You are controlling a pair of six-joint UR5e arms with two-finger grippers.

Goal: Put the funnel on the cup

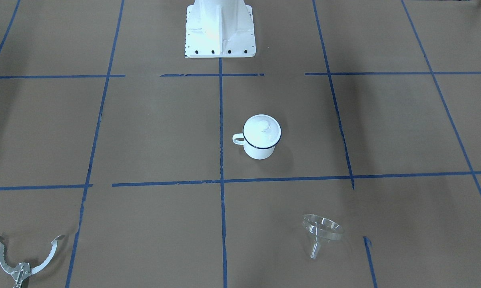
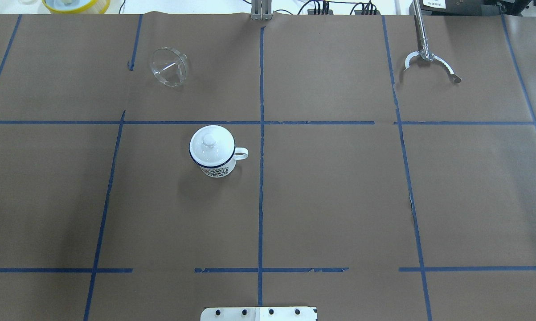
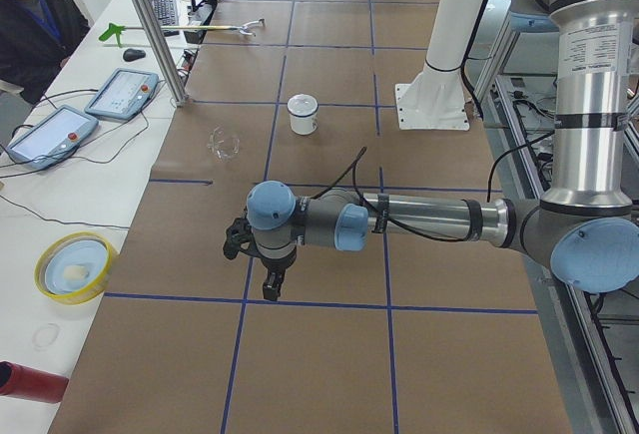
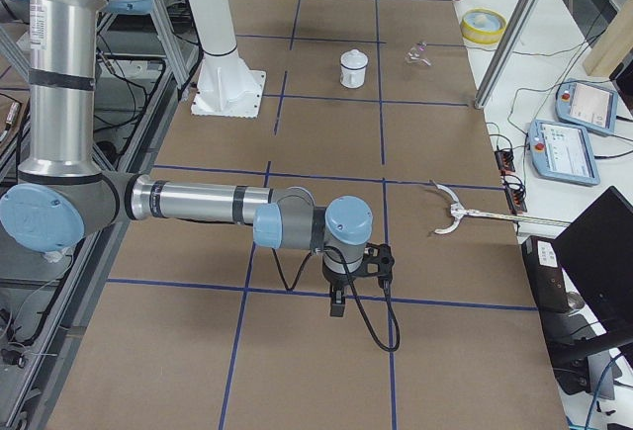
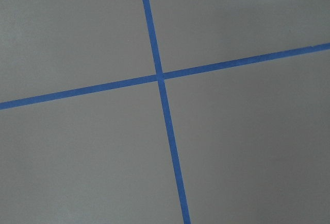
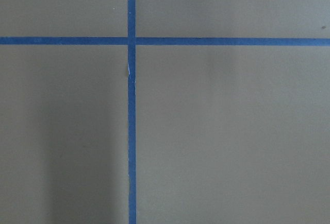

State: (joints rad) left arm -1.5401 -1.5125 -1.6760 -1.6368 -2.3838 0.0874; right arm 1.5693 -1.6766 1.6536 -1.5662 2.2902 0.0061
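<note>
Soft, even light casts a faint shadow beside the cup (image 1: pixel 259 152), glare whitens the robot base (image 1: pixel 218 28), all views sharp.

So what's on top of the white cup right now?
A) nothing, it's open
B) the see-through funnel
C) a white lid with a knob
C: a round white lid with a knob covers the cup, while the funnel lies apart from it on the table.
</note>
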